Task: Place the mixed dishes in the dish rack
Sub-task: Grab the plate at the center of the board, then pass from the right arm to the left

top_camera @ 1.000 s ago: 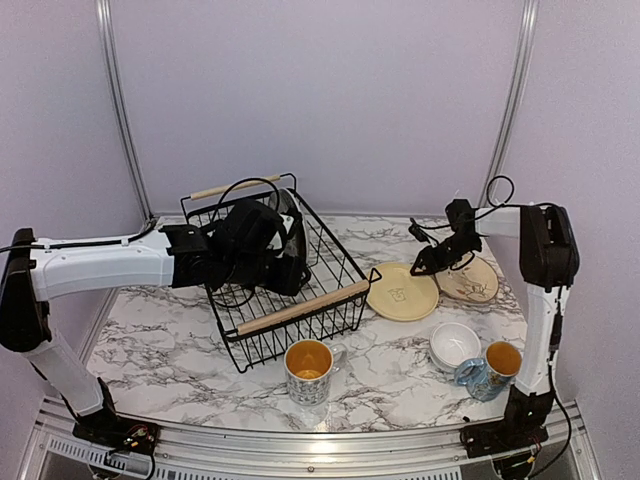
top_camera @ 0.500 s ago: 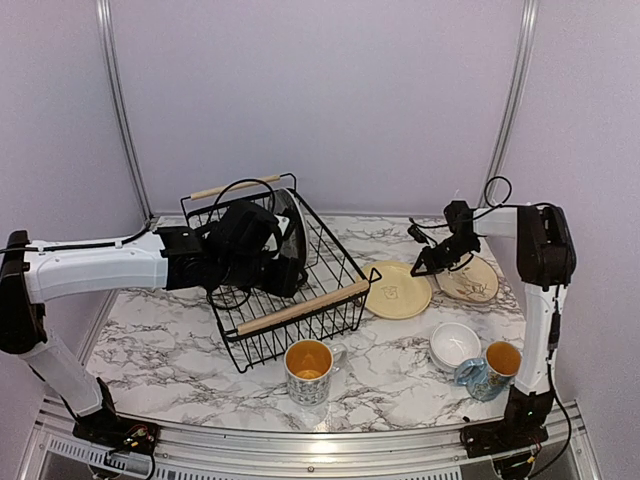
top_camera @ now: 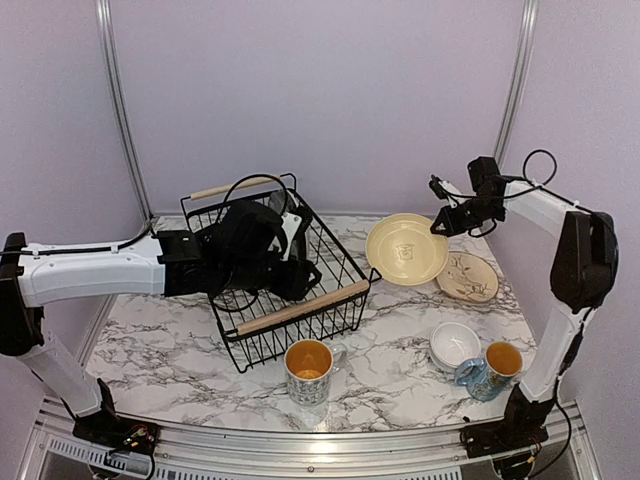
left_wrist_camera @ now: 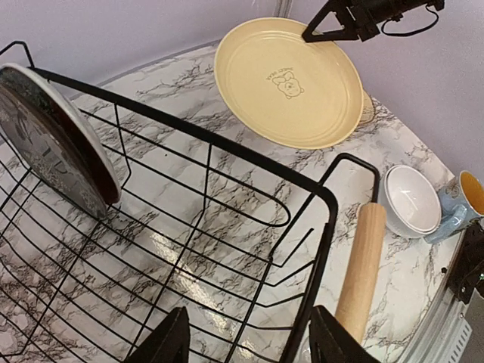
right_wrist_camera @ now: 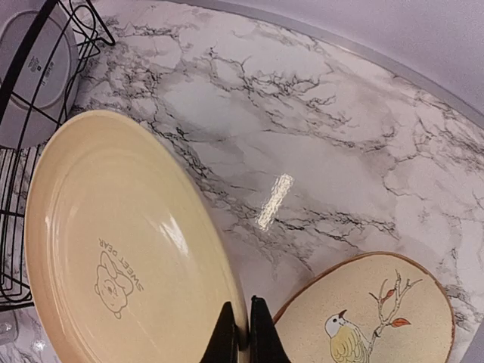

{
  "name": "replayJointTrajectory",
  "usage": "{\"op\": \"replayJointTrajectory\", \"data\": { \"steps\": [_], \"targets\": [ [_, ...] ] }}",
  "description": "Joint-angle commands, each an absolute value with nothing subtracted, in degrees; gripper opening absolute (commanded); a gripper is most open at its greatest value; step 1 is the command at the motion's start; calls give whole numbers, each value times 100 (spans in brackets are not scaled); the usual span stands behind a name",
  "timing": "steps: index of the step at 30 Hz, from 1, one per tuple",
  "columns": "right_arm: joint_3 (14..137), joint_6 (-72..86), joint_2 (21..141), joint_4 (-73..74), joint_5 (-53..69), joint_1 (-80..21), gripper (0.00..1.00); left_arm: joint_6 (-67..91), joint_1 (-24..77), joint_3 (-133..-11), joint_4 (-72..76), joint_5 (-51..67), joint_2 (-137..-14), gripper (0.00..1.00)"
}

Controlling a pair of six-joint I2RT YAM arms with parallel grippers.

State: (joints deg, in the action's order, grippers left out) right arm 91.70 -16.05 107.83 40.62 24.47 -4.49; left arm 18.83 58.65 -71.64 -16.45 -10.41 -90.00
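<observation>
My right gripper is shut on the rim of a pale yellow plate with a bear drawing. The plate hangs tilted above the table, right of the dish rack, with the right gripper at its upper right edge. My left gripper stands open over the black wire rack's floor with nothing between its fingers. A dark grey plate stands on edge inside the rack. In the top view the left arm partly hides that plate.
A tan bird plate lies flat on the marble beneath the lifted plate. Stacked white bowls and a blue mug sit at the front right. Another orange-lined mug stands in front of the rack.
The right gripper has closed on the yellow plate's rim and raised it off the table, up and towards the back. The left arm has barely moved.
</observation>
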Motion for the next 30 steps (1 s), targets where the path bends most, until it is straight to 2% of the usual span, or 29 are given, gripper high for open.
{"op": "replayJointTrajectory", "data": {
  "steps": [1,7,14,21,30],
  "targets": [
    [9381,-1132,10237,4112,2179,-438,0,796,6388,-7476,-883,-1087,-8762,56],
    [9470,-717,9665,4097,2369,-417,0,-827,7130,-8112,-755,-1654,-9151,56],
    [9631,-179,9379,4245,3355,-403,0,-2690,7742,-9216,-1041,-2508,-10111,59],
    [9911,-79,9588,4782,4370,-415,0,-4063,7867,-10536,-1571,-3241,-11202,63],
    [9596,-273,9188,4884,4411,-435,0,-4770,7869,-11613,-2143,-3939,-12241,59]
  ]
}}
